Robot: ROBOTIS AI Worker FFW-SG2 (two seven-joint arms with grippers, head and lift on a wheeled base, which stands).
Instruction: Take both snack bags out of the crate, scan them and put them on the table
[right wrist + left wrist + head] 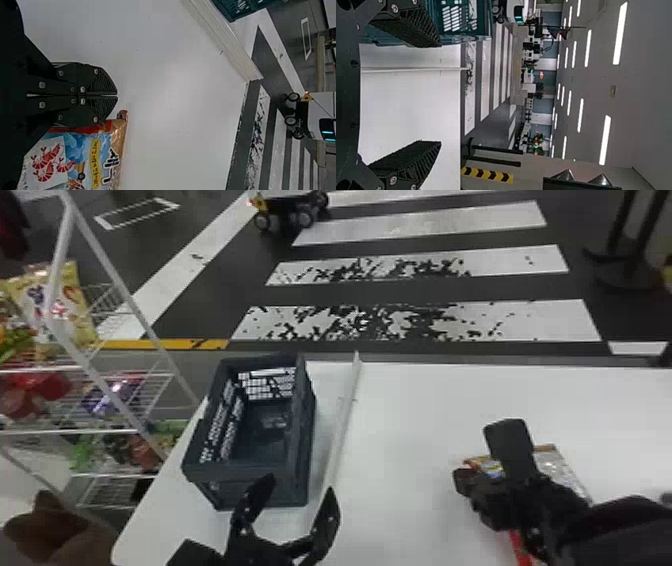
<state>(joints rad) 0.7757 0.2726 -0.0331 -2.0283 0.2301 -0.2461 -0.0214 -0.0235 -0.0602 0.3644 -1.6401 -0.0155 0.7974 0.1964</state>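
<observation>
One crate (pixel 302 440) is seen, upright at the left of the white table (pixel 425 405), with one raised strip (pixel 345 415) running near to far just beside its right side. Whether anything lies at its dark bottom cannot be told. Two grippers are counted. The left gripper (pixel 300 484) is held at the near end of the crate with its two fingers spread and nothing between them. The right gripper (pixel 506 430) is placed at the right of the table, over the snack packaging; its two fingers are pressed together.

By the right wrist view, one snack bag (pixel 95 162) with shrimp printed on it is shown lying on the table, just beside the closed fingers; contact cannot be judged. In the head view, silver foil (pixel 560 467) and a red piece (pixel 520 547) are seen around that gripper, but whether one bag or two are there cannot be told. One wire rack (pixel 75 368) of packets is shown at the left.
</observation>
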